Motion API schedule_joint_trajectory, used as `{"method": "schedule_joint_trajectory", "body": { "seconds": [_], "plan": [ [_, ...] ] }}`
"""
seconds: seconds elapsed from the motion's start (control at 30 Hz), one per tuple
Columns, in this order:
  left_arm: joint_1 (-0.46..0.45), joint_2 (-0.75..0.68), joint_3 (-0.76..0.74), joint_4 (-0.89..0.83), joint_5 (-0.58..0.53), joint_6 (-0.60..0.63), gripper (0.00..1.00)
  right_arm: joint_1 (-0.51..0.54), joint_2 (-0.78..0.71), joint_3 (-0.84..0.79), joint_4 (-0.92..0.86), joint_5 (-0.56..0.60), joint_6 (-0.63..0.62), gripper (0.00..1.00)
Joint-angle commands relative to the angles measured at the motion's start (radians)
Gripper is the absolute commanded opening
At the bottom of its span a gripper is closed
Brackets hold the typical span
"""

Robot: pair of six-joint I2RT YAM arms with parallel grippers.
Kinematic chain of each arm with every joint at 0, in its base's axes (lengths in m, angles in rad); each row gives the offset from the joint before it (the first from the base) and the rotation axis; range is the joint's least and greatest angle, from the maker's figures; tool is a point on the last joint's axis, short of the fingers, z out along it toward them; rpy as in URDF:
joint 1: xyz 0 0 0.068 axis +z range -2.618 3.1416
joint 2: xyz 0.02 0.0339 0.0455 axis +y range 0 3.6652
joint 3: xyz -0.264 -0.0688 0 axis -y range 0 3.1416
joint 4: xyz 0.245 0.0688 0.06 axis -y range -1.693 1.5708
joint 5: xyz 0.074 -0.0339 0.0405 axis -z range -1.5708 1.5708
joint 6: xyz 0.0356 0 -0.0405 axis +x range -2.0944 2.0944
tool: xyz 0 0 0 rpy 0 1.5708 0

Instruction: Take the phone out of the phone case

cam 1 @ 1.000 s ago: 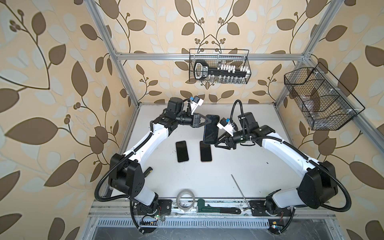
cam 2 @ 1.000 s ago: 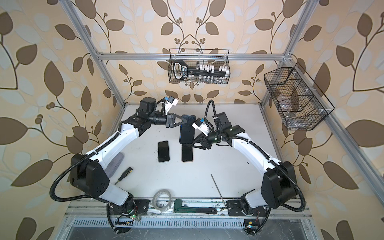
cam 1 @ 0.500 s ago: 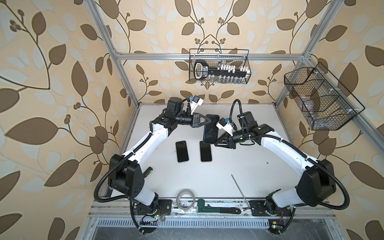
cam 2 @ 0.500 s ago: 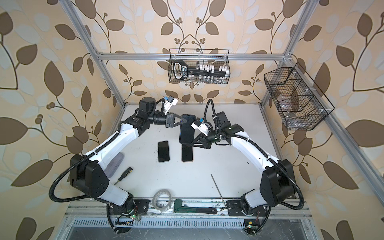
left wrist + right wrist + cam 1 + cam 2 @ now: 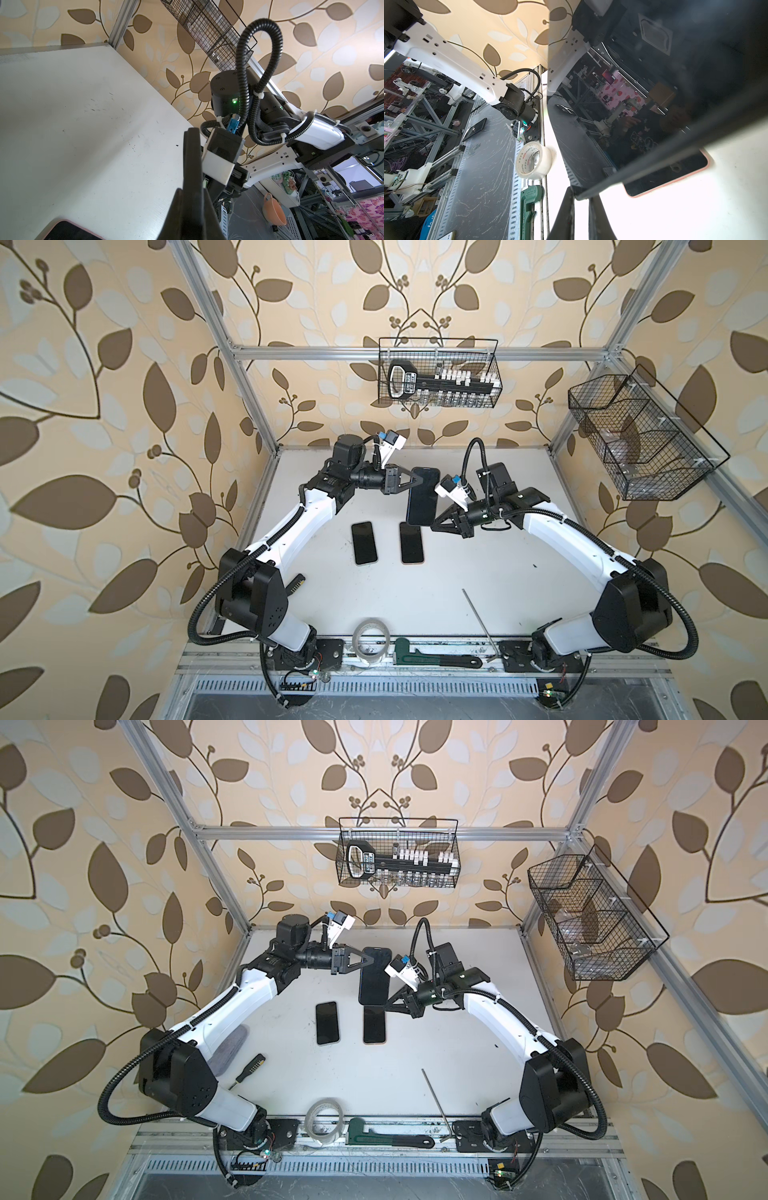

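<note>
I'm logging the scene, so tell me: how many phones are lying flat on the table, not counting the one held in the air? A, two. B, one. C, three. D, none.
A: a black phone and a pink-edged phone lie side by side on the table, while the held phone hangs above them in the left gripper.
</note>
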Motion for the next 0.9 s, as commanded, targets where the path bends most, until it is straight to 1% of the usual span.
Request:
{"method": "schedule_joint_trajectory", "body": {
  "seconds": [0.0, 0.2, 0.43, 0.5, 0.6, 0.63, 0.67, 0.73, 0.77, 0.8, 0.83, 0.87],
  "plan": [
    [-0.006, -0.056, -0.009, 0.102, 0.017, -0.094, 0.0, 0.003, -0.012, -0.017, 0.089, -0.021, -0.013, 0.0],
    [-0.007, -0.06, -0.031, 0.204, -0.01, -0.206, 0.0, 0.001, -0.025, -0.052, 0.169, -0.002, 0.022, 0.0],
    [-0.007, -0.081, -0.061, 0.259, -0.037, -0.277, 0.0, -0.008, -0.029, -0.109, 0.305, 0.012, 0.096, 0.0],
    [-0.007, -0.119, -0.067, 0.266, -0.041, -0.285, 0.0, -0.009, -0.024, -0.124, 0.343, 0.002, 0.116, 0.0],
    [-0.007, -0.134, -0.063, 0.225, -0.057, -0.254, 0.0, -0.019, -0.028, -0.132, 0.338, -0.011, 0.112, 0.0],
    [-0.007, -0.136, -0.061, 0.213, -0.057, -0.244, 0.0, -0.024, -0.031, -0.132, 0.325, -0.019, 0.105, 0.02],
    [-0.007, -0.137, -0.061, 0.202, -0.057, -0.234, 0.0, -0.032, -0.037, -0.132, 0.304, -0.028, 0.096, 0.08],
    [-0.007, -0.137, -0.055, 0.176, -0.056, -0.196, 0.0, -0.039, -0.048, -0.118, 0.224, -0.039, 0.049, 0.24],
    [-0.007, -0.134, -0.05, 0.152, -0.056, -0.163, 0.0, -0.038, -0.054, -0.104, 0.156, -0.03, 0.015, 0.35],
    [-0.007, -0.132, -0.044, 0.135, -0.057, -0.142, 0.0, -0.035, -0.057, -0.097, 0.119, -0.023, -0.005, 0.41],
    [-0.007, -0.125, -0.034, 0.121, -0.052, -0.128, 0.0, -0.028, -0.055, -0.085, 0.054, -0.017, -0.04, 0.46],
    [-0.007, -0.116, -0.022, 0.116, -0.033, -0.12, 0.0, -0.022, -0.057, -0.078, 0.017, -0.018, -0.059, 0.48]
  ]
}}
